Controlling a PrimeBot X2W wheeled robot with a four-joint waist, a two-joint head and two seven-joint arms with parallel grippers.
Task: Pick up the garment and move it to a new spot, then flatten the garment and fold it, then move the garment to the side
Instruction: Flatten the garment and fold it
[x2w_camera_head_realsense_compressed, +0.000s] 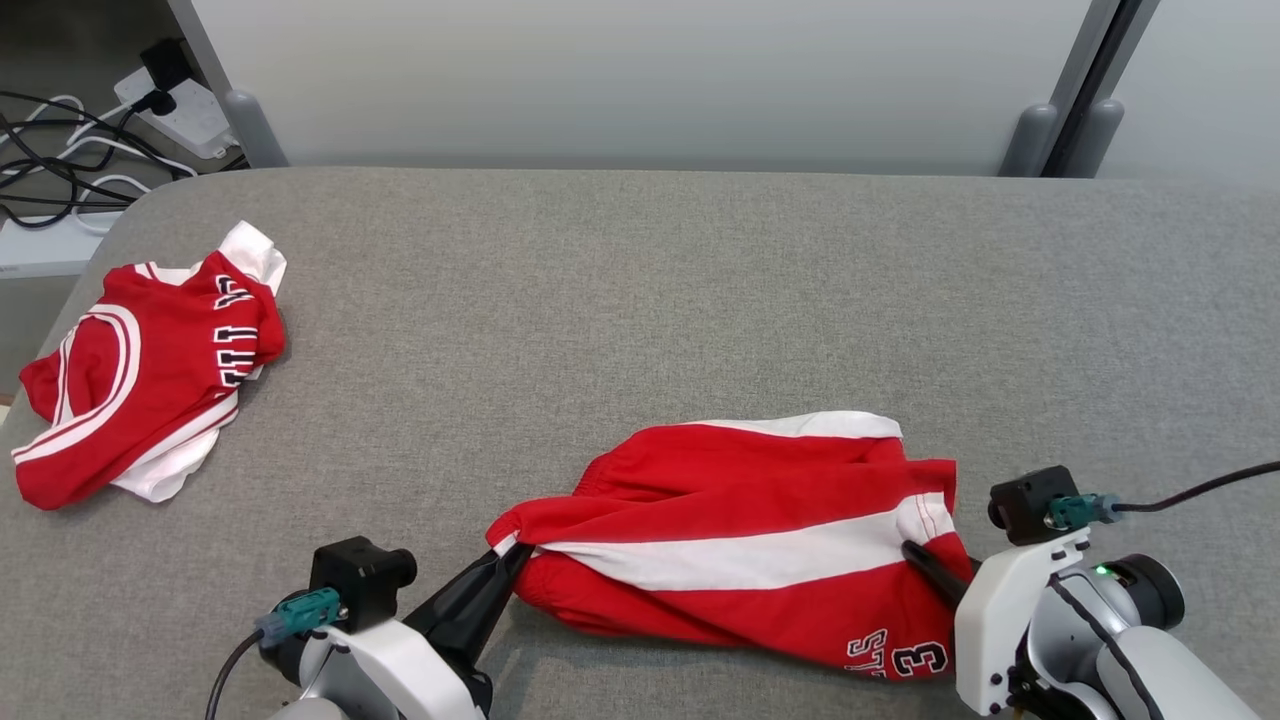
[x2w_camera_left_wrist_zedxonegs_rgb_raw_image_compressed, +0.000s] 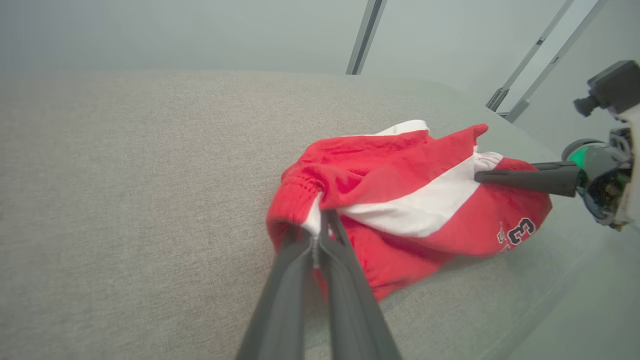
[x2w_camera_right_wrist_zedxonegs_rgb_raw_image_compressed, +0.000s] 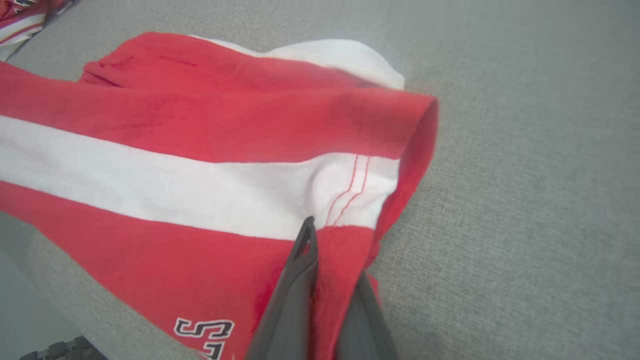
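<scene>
The garment (x2w_camera_head_realsense_compressed: 740, 500) is a pair of red shorts with a white stripe and a number print, lying rumpled near the front edge of the grey table (x2w_camera_head_realsense_compressed: 640, 300). My left gripper (x2w_camera_head_realsense_compressed: 512, 553) is shut on its left end at the waistband; in the left wrist view the garment (x2w_camera_left_wrist_zedxonegs_rgb_raw_image_compressed: 400, 170) bunches around the closed left gripper (x2w_camera_left_wrist_zedxonegs_rgb_raw_image_compressed: 319, 227). My right gripper (x2w_camera_head_realsense_compressed: 915, 553) is shut on the right hem. In the right wrist view, red cloth of the garment (x2w_camera_right_wrist_zedxonegs_rgb_raw_image_compressed: 200, 125) is pinched between the fingers of the right gripper (x2w_camera_right_wrist_zedxonegs_rgb_raw_image_compressed: 320, 240). The left wrist view also shows the right gripper (x2w_camera_left_wrist_zedxonegs_rgb_raw_image_compressed: 480, 176).
A second red and white jersey (x2w_camera_head_realsense_compressed: 150, 370) lies crumpled at the table's far left edge. A power strip with cables (x2w_camera_head_realsense_compressed: 170, 100) sits beyond the back left corner. Grey posts (x2w_camera_head_realsense_compressed: 1060, 130) stand behind the table.
</scene>
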